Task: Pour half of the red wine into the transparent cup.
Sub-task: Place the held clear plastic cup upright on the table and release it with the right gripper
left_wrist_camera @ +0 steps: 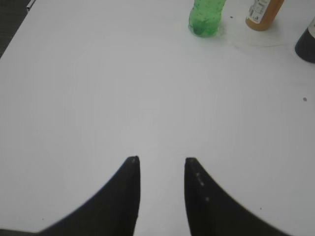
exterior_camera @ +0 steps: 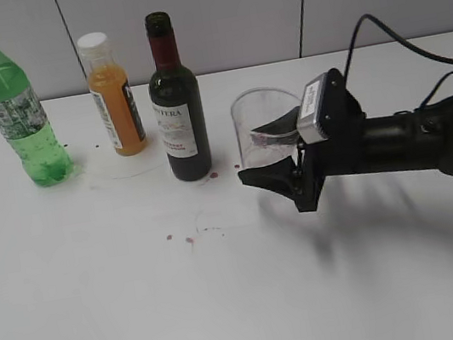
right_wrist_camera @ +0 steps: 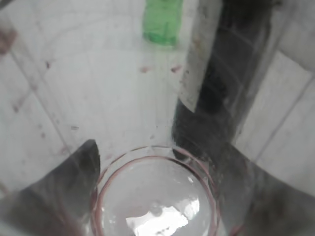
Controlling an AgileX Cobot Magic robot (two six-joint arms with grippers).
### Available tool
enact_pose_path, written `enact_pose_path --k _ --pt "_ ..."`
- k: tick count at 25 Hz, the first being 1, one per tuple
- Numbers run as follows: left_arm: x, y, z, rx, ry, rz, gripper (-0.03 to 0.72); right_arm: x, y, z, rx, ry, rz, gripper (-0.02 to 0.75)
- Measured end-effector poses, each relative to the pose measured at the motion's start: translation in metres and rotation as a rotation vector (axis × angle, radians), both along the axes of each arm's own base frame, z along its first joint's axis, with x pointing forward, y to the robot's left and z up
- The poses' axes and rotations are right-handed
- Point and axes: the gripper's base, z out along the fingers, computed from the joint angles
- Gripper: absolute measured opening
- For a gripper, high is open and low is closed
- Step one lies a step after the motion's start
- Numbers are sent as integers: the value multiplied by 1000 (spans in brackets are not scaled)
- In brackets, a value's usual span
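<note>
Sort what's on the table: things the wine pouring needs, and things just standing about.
Needed: wine bottle, open-necked; transparent cup, with the right gripper around it.
Standing about: orange juice bottle; green soda bottle; left gripper, empty.

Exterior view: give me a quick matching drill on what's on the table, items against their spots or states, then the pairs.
Items:
1. green soda bottle
2. orange juice bottle
3. wine bottle
4. transparent cup

States:
A. uncapped, white label
B. between the right gripper fingers
C. leftmost in the row
D. white cap

Pairs: 1-C, 2-D, 3-A, 4-B
</note>
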Motion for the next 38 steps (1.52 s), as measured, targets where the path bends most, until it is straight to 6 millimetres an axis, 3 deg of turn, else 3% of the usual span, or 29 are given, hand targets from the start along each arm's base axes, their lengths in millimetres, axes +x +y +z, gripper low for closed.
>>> enact_pose_path --k 7,13,18,24,28,31,34,38 --pt "0 0 0 0 0 0 239 12 48 -25 -46 -44 228 511" --pt "0 0 0 0 0 0 239 20 67 -46 -41 4 264 511" --pt "0 0 0 0 0 0 239 22 70 -58 -63 24 328 511" --pt "0 0 0 0 0 0 239 19 71 -58 -82 44 409 514" --pt "0 0 0 0 0 0 239 19 71 -59 -82 63 408 645" --pt "0 0 0 0 0 0 239 18 71 -58 -83 67 413 669" --pt "0 0 0 0 0 0 239 16 64 -61 -77 93 399 674" --pt "0 0 0 0 0 0 239 10 41 -60 -75 122 352 676"
